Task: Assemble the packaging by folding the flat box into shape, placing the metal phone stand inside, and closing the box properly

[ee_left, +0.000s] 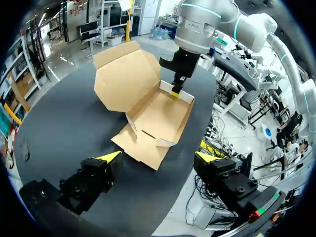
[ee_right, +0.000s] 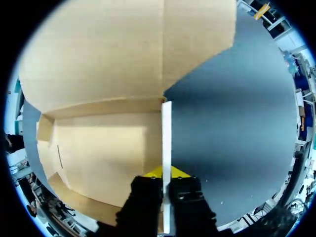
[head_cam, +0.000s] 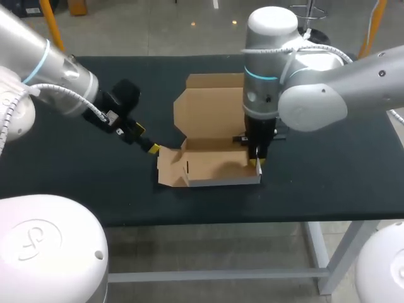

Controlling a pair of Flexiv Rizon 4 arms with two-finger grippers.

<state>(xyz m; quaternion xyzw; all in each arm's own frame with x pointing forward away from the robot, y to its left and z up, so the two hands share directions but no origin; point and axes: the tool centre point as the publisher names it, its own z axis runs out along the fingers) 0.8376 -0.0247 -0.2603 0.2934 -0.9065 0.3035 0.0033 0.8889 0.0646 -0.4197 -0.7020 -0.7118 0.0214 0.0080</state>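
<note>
right gripper (ee_right: 166,173) pinching the right side wall (ee_right: 166,133) of the half-folded box (head_cam: 214,167), left gripper (head_cam: 151,149) spread beside it
its two fingers press the thin cardboard wall from both sides near the front corner, and the wall stands upright on the black counter (head_cam: 95,183); the lid (head_cam: 208,110) is open behind the tray. the left gripper is held up at the left of the box, fingers wide apart and touching nothing, and the left flap (head_cam: 169,169) lies flat just ahead of them. to do this step well, i think the right arm should hold the wall vertical while the left fingers raise the flap slowly on its crease, so the tray does not slide. the metal phone stand is not visible in any view.
</note>
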